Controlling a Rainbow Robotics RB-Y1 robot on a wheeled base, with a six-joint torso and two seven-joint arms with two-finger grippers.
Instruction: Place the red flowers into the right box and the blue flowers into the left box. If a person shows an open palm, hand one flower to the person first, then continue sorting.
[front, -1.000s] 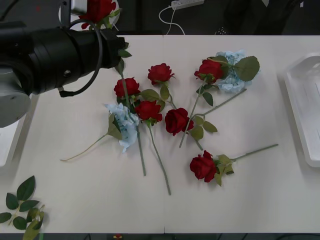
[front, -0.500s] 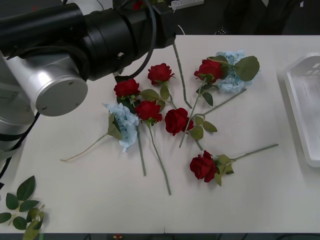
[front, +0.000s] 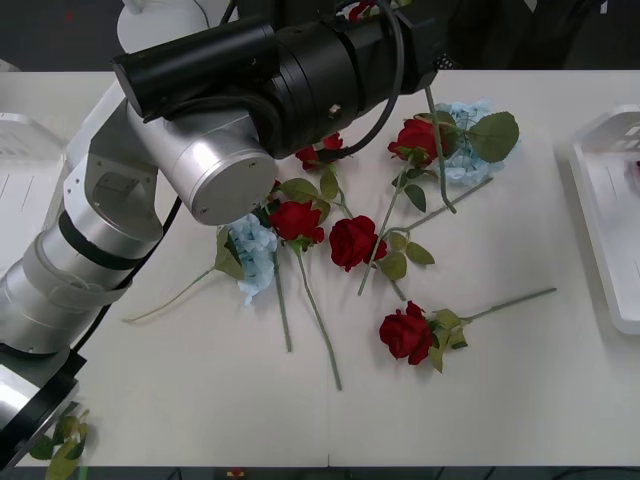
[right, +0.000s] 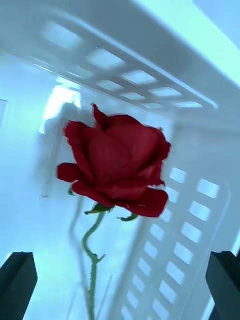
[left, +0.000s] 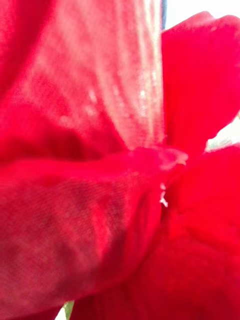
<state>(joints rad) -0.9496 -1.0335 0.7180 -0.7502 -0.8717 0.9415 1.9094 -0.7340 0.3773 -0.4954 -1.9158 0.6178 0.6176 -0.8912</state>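
L arm (front: 300, 80) across table's far side, rose stem (front: 438, 150) dangling from it, I can't tell its grip | R fingers (right: 18, 282) spread wide, empty, over rose (right: 114, 165) lying in right box (front: 610, 190) | remaining red (front: 355, 242) and blue flowers (front: 250, 250) mid-table

A lab-like room: plain white table (front: 200, 400), a power strip's cable and dark floor behind.

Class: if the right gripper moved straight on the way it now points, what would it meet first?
Most likely the red rose lying in the right box, straight ahead of the open right gripper; depth is unclear.
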